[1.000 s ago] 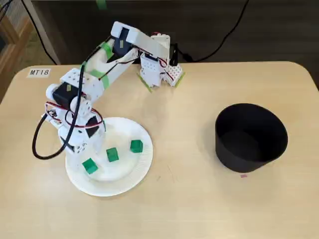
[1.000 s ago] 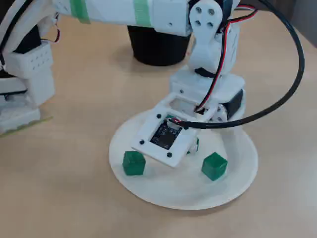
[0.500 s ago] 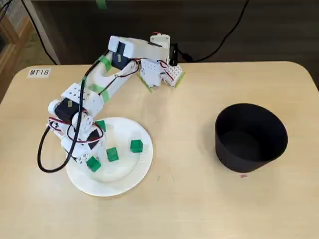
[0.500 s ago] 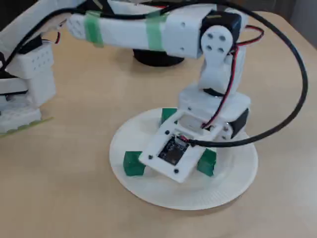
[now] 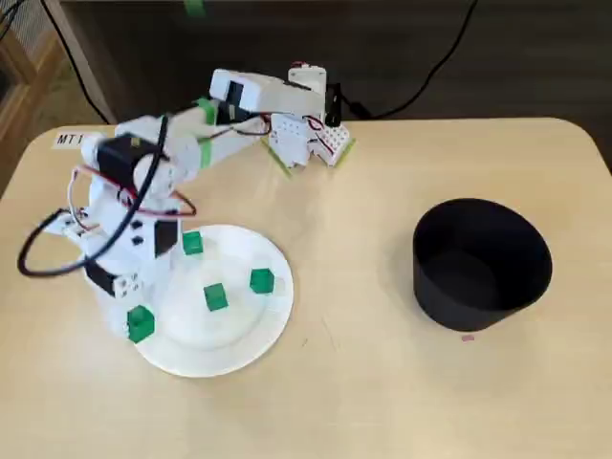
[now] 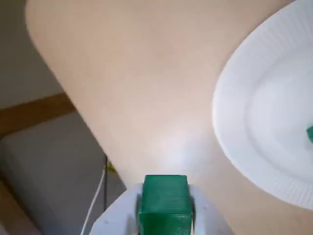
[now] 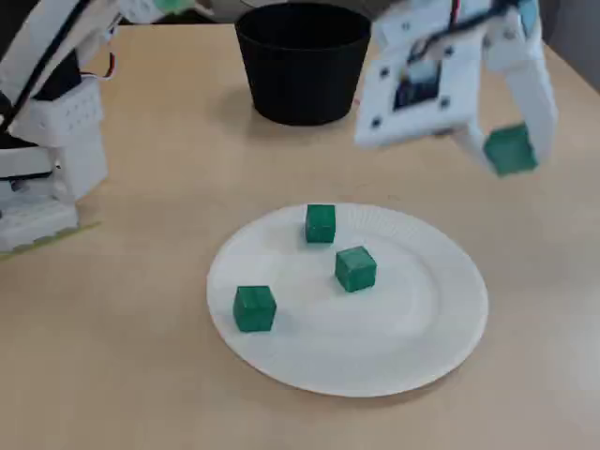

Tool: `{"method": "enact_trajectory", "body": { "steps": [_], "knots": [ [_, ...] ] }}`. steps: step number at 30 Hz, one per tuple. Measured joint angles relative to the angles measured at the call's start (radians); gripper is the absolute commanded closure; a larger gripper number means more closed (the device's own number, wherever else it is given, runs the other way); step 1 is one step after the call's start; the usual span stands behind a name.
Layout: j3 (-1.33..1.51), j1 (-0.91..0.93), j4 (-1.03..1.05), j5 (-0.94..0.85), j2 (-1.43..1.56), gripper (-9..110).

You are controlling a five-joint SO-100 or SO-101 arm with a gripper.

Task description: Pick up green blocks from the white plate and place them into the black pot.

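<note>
I have the gripper [image 5: 140, 323] clamped on one green block [image 5: 141, 322], and in a fixed view that block sits at the left rim of the white paper plate [image 5: 244, 349]. From the other fixed view the held block [image 7: 511, 150] is up in the air, well above the table [image 7: 141, 375], past the plate's [image 7: 422, 328] far right side, with a white finger [image 7: 536, 94] running down to it. On the wrist view the block [image 6: 165, 200] fills the bottom centre, pinched between the two white fingers [image 6: 208, 220]. The bare wooden tabletop [image 6: 137, 73] is beneath it and the plate's [image 6: 254, 147] ribbed rim is off to the right, so I read the block as just outside the rim rather than over the plate's middle. Three more green blocks lie on the plate, all apart from each other: one near the back [image 5: 192, 243], one near the centre [image 5: 216, 296] and one toward the right side [image 5: 261, 280]. The black pot [image 5: 481, 263] stands upright on the right half of the table in that view, well apart from the plate and from the gripper. I can see nothing inside the pot from this angle. The arm's base [image 5: 306, 142] is at the table's far edge.
</note>
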Motion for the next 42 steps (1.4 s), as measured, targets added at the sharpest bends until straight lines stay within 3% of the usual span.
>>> {"method": "enact_trajectory", "body": {
  "steps": [9,16,19,23,40,42],
  "knots": [
    [0.385,-0.634,-0.011,-0.069,0.525,104],
    [1.103,-0.963,-0.272,0.020,1.052,104],
    [1.419,-1.015,-0.373,0.037,1.226,104],
    [1.666,-1.052,-0.489,0.006,1.212,104],
    [1.698,-0.974,-0.799,-0.037,0.974,104],
    [1.698,-0.966,-0.802,-0.032,0.971,96]
  ]
}}
